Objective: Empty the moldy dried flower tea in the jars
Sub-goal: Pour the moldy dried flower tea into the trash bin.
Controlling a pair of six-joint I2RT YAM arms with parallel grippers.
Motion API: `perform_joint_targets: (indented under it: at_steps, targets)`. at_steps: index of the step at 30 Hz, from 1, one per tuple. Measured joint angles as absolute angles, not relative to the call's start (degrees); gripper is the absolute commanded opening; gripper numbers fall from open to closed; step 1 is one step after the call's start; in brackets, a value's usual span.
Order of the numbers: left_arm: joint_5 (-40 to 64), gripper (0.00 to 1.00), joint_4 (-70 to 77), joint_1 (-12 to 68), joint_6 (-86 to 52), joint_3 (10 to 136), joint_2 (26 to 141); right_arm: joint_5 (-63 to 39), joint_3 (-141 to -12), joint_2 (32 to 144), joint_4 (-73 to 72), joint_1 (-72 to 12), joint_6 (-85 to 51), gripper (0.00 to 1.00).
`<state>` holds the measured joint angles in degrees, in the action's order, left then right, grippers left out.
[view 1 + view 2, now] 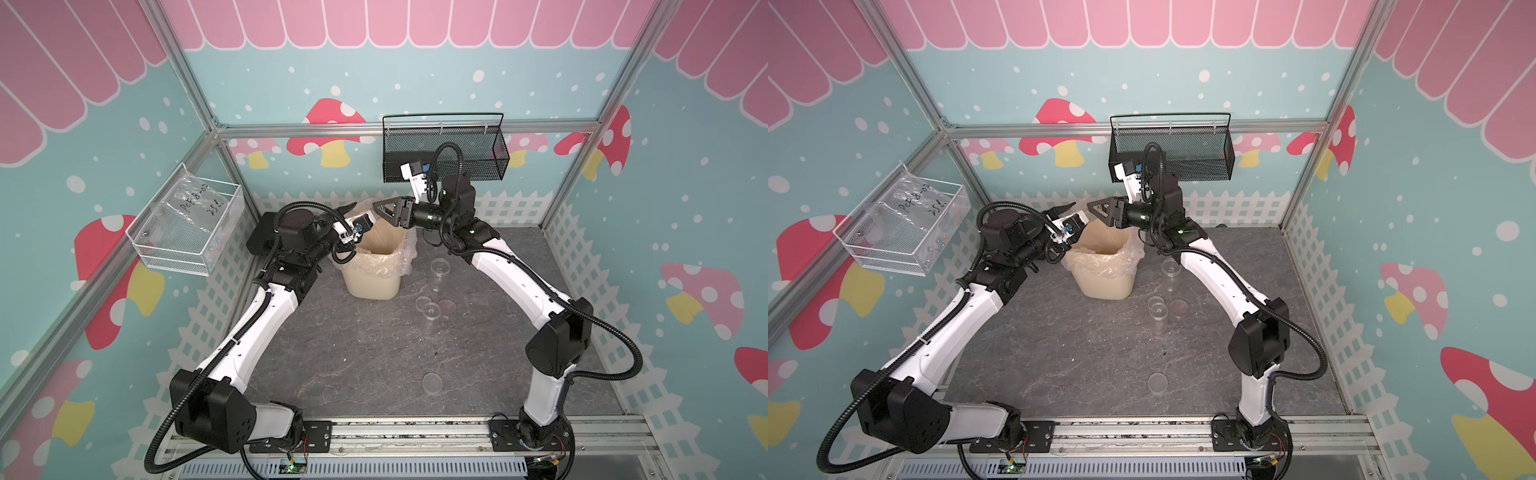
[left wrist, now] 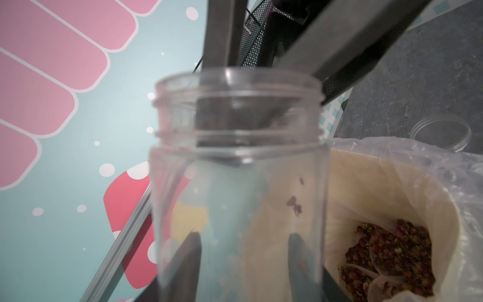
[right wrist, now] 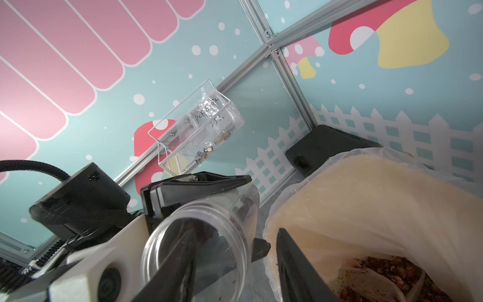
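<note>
Few tea bits (image 2: 294,205) cling inside the jar (image 2: 235,170), clamped in the left hand (image 2: 243,248) just beside the waste bin (image 1: 374,282) near the far edge of the bench (image 1: 374,365). Partly open and empty, the right hand (image 3: 236,232) pokes one finger (image 3: 180,256) into its mouth; scraping could flick crumbs onto the bench.

The cream, plastic-lined waste bin (image 1: 374,276) stands on the grey table (image 1: 353,357). Above the bin's far left rim, the left gripper (image 1: 356,212) clamps a faintly visible held jar (image 1: 362,219). The right gripper (image 1: 380,208) hangs over the bin's far rim. Right of the bin stands a lidless jar (image 1: 439,267). To the bin's front right sit a second lidless jar (image 1: 430,312), a left lid (image 1: 421,302) and a right lid (image 1: 447,306), close together. A third lid (image 1: 432,380) lies well in front of the bin.
</note>
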<state>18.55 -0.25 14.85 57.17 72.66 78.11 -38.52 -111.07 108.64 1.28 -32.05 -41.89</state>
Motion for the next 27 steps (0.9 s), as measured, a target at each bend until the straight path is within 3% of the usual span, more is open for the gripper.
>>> perform_joint_targets:
  at_steps: [7,11,14,18,20,24,27]
  targets:
    - [13.17,0.21,-2.76,15.14,61.84,72.01,78.11,-38.39,-118.39,113.89,8.99,-32.73,-37.56,0.05]
    - [10.92,0.24,-4.1,15.29,63.05,71.99,78.11,-37.74,-118.67,114.26,10.98,-32.58,-36.25,0.0]
    - [10.33,0.37,-4.21,15.46,62.96,71.99,78.11,-37.36,-118.67,114.26,11.18,-32.64,-35.97,0.0]
    - [10.09,0.73,-4.05,15.55,62.22,71.99,78.11,-37.41,-118.67,114.26,11.07,-32.64,-35.79,0.0]
    - [10.22,0.86,-2.66,15.73,60.2,71.99,78.08,-37.34,-118.63,114.28,11.03,-32.73,-35.88,0.0]
    - [10.79,0.99,0.03,16.58,56.21,71.99,77.12,-36.95,-116.38,113.89,8.38,-32.91,-36.1,0.0]
    - [10.94,0.99,0.99,16.62,53.06,71.64,76.16,-36.6,-112.29,112.38,4.82,-32.95,-36.51,0.0]
